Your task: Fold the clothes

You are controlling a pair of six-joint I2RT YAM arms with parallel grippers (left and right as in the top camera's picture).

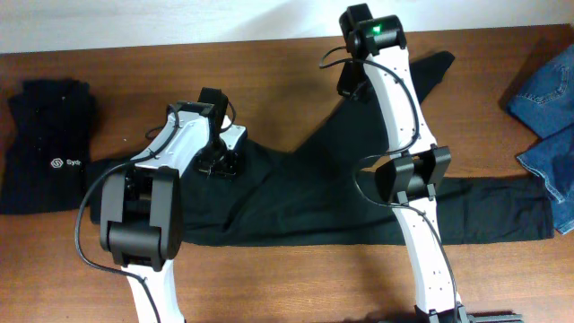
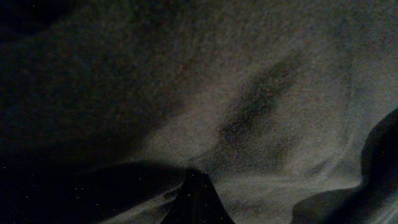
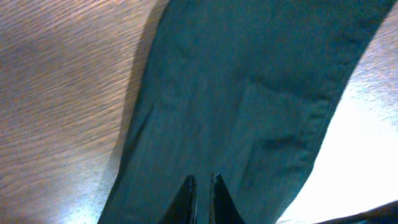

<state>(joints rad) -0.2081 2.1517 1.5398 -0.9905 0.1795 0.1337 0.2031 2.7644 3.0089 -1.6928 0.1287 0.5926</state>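
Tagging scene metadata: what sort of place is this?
Probably a lab-style robot bench for laundry folding rather than a home. A left arm and right arm work at a wooden table, with black trousers spread across it and jeans and a folded top at the edges.

Black top w/ white logo (image 1: pixel 49 148) at table's (image 1: pixel 117 81) left end, blue jeans (image 1: pixel 549 117) at right.

The left arm (image 1: pixel 170 144) bends forward, the left pincer (image 1: pixel 218 167) pointing down and held low, too dark to read. The right arm (image 1: pixel 404 126) stretches far forward, the right pincer (image 3: pixel 203 199) fully closed.
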